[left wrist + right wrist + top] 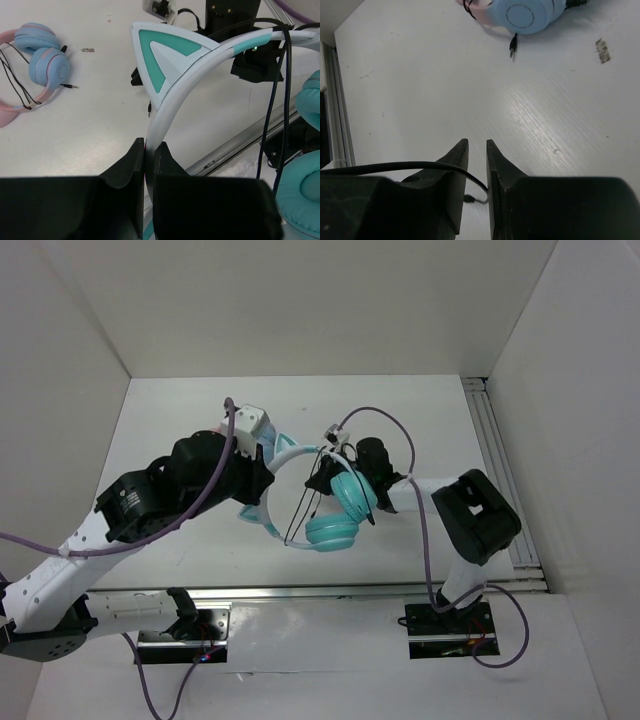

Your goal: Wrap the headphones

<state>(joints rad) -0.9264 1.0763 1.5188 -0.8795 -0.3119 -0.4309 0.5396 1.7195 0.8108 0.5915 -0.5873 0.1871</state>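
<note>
Left wrist view — headphones headband pinched in the left hand.

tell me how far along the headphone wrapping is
Early to midway, by the look of it. Done: the teal headphones are lifted off the table, the left gripper clamped on the headband. In hand: the right gripper is opening, the black cable just lying across its finger, and a couple of strands already cross the band. Left: winding the remaining cable; how much is slack isn't clear.
</note>
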